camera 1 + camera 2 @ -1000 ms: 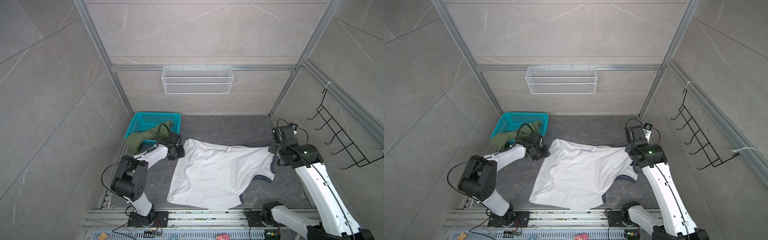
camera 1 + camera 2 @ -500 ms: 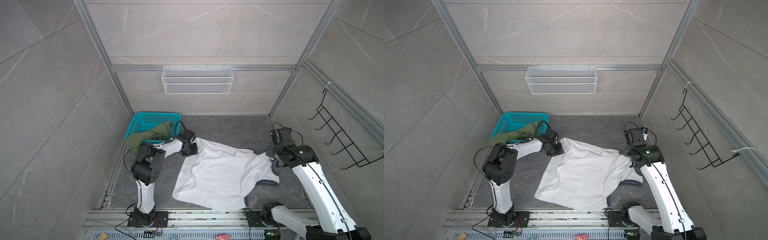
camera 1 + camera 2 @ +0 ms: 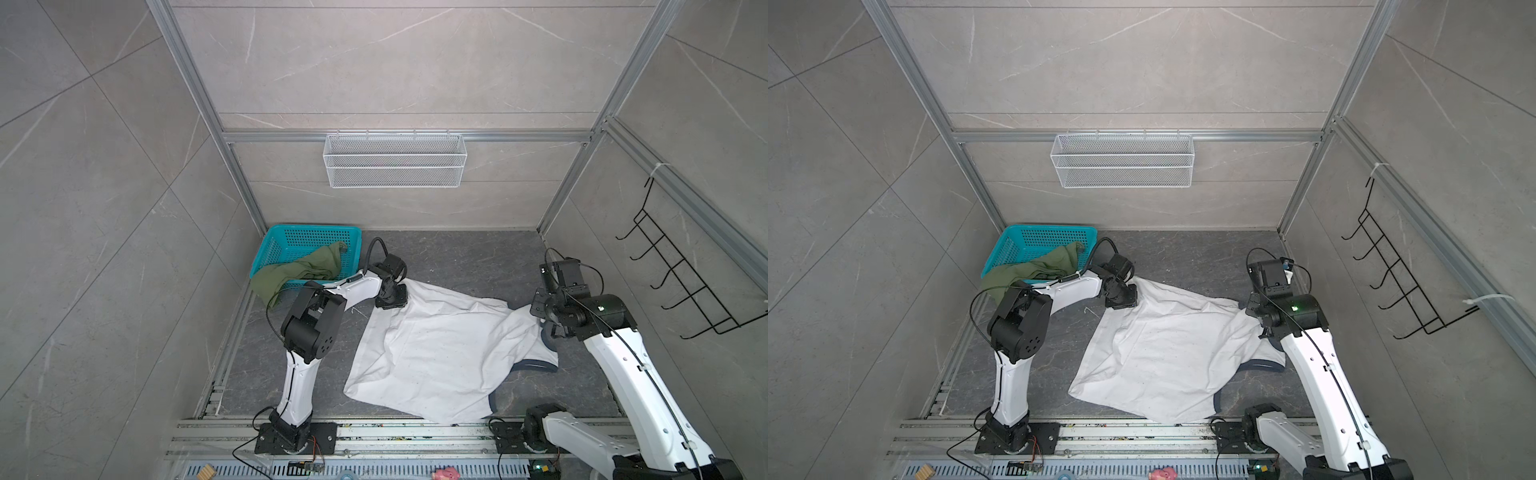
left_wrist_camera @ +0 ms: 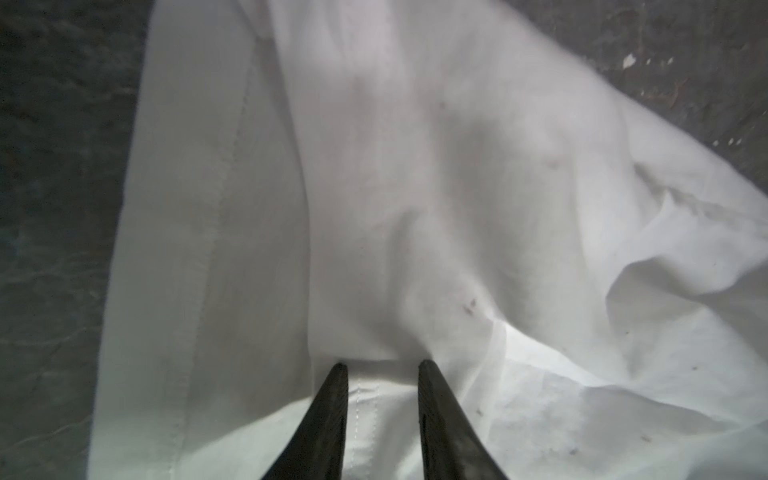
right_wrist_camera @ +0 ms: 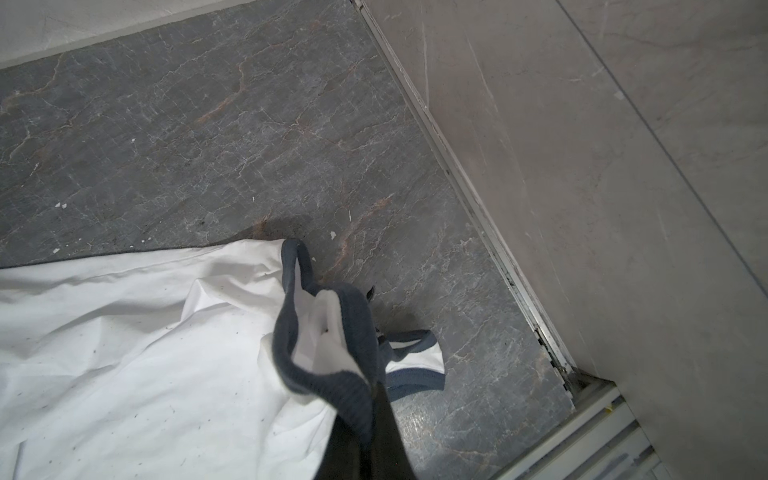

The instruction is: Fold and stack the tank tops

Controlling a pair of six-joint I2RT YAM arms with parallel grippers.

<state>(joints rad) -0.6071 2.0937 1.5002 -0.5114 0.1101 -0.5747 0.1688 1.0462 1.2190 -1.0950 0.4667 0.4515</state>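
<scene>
A white tank top [image 3: 436, 353] [image 3: 1163, 357] with navy trim lies rumpled on the dark floor. My left gripper [image 3: 390, 297] [image 3: 1121, 297] is at its far left corner. In the left wrist view the fingers of that gripper [image 4: 382, 365] stand apart, and the stitched hem [image 4: 365, 415] lies flat between them. My right gripper [image 3: 542, 328] [image 5: 372, 399] is shut on a navy-trimmed strap [image 5: 324, 374] at the top's right end and holds it lifted. An olive green tank top [image 3: 299, 270] [image 3: 1034, 270] hangs over the rim of the teal basket [image 3: 291, 230].
The teal basket stands in the far left corner. A white wire shelf [image 3: 395, 160] hangs on the back wall, and a black hook rack [image 3: 685, 282] on the right wall. An aluminium rail [image 3: 374, 432] runs along the front. The right wall's edge [image 5: 478, 199] is close to the right gripper.
My left gripper has moved right, the white top's far corner has come with it, and its jaws have narrowed. The cloth has slackened and bunched in the middle. The right gripper has shifted slightly.
</scene>
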